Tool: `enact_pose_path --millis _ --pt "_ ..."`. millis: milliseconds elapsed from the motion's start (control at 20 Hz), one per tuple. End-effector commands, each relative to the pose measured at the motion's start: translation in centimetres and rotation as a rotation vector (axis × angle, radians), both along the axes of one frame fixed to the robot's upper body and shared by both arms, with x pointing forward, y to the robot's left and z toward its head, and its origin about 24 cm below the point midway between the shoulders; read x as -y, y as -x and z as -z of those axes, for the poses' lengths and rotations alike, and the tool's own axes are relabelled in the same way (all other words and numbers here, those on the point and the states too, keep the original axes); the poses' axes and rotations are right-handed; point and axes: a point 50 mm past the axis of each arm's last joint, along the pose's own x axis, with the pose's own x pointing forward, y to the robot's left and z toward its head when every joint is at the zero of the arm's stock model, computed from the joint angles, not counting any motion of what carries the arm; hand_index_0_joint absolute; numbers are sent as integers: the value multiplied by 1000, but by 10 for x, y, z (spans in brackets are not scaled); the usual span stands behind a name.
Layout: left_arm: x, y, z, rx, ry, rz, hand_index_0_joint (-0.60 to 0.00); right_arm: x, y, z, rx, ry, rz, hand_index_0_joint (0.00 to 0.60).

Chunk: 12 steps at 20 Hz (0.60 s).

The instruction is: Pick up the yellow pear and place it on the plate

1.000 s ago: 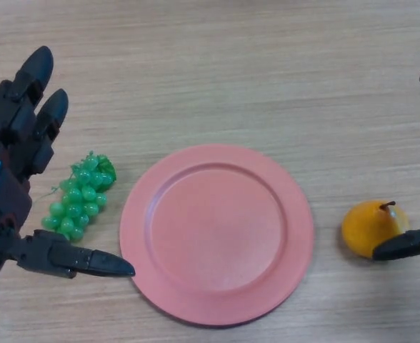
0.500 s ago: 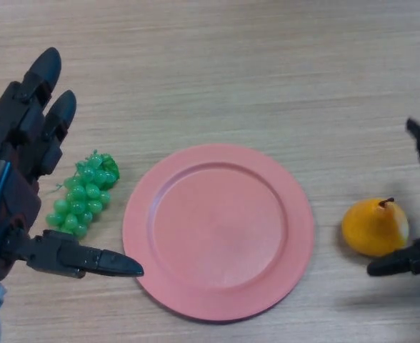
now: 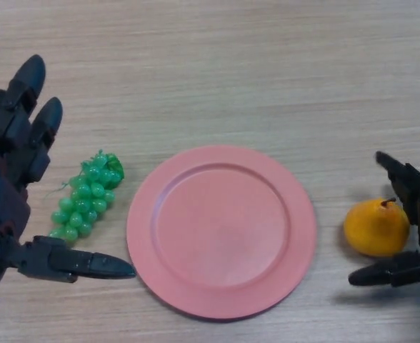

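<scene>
Beside the plate (image 3: 221, 300), the right hand (image 3: 418, 236) brackets the yellow pear (image 3: 376, 228), fingers apart.

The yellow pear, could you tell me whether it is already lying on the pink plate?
No, the yellow pear rests on the table to the right of the pink plate, between the open fingers of the right hand.

Left hand (image 3: 10, 193): matte black plastic, thick blocky fingers with rounded glossy tips, long tapered thumb. Palm shell is dark maroon with a blue strip along its left edge; a pale blue-white wrist part shows at the near left corner. Right hand (image 3: 417, 229): same black build, only partly in view.
</scene>
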Motion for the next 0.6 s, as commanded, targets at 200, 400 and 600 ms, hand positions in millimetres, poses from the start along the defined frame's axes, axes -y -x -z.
enact_pose_path --millis 200,400,600 --pt "-13 15 -30 215 -19 -66 0 16 -13 -38 258 31 103 600" --pt "-14 18 -30 228 -25 -78 0 9 -10 -45 209 -13 66 600" --pt "-16 21 -27 229 -16 -88 0 -20 -6 -77 145 -189 -14 600"
